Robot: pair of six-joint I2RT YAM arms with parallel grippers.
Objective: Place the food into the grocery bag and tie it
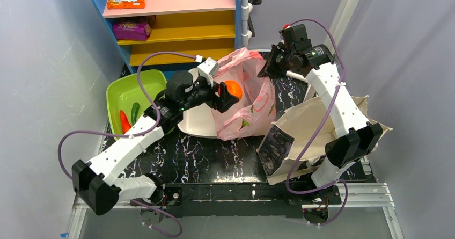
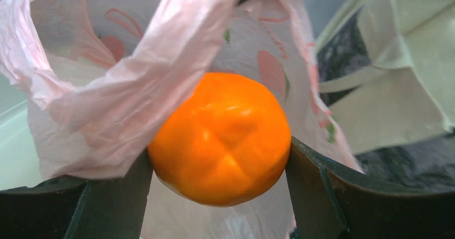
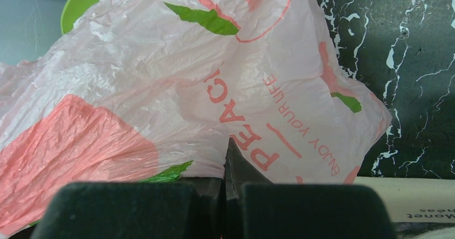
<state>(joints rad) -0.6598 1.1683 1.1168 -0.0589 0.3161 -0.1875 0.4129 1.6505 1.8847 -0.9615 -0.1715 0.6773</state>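
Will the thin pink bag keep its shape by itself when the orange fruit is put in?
Probably not: the pink bag is thin and crumpled, and it sags over the orange fruit. Its mouth is likely up only because the right gripper pinches its edge.

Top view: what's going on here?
The left gripper is shut on the orange, holding it at the mouth of the pink bag, not yet released. The right gripper is shut on the bag's rim, holding it up. Red and green produce lies in the green bin on the left. The bag is not tied.
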